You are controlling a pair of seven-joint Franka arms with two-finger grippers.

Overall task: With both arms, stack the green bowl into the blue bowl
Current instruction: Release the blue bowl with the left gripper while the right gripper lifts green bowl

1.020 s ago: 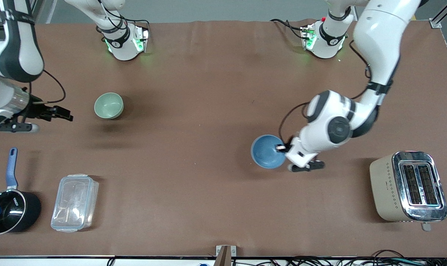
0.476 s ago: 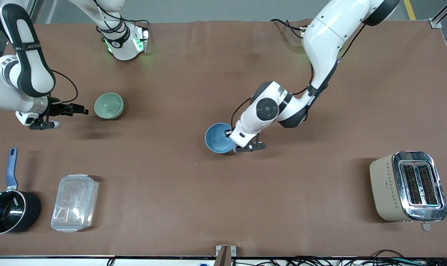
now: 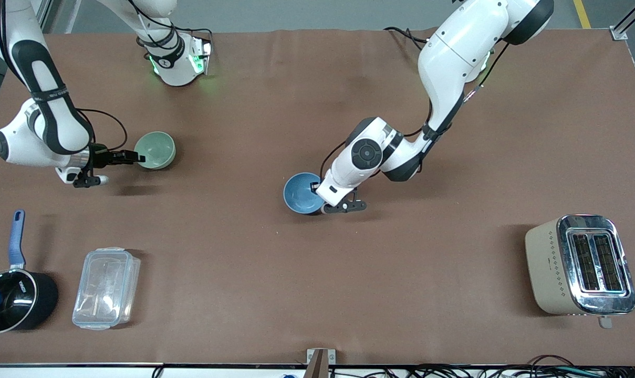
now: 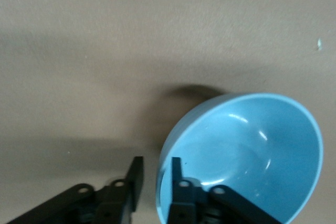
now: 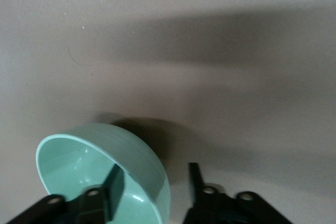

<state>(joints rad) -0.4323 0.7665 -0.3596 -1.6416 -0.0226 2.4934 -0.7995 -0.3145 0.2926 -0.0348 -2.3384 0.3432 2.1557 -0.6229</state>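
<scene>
The green bowl (image 3: 155,150) sits on the table (image 3: 317,273) toward the right arm's end. The right gripper (image 3: 136,157) is spread open astride its rim, one finger inside the bowl and one outside. Near the middle of the table, nearer the front camera, the blue bowl (image 3: 301,193) stands released on the table, the left gripper (image 3: 315,190) opening astride its rim, one finger (image 4: 178,182) inside and one outside.
</scene>
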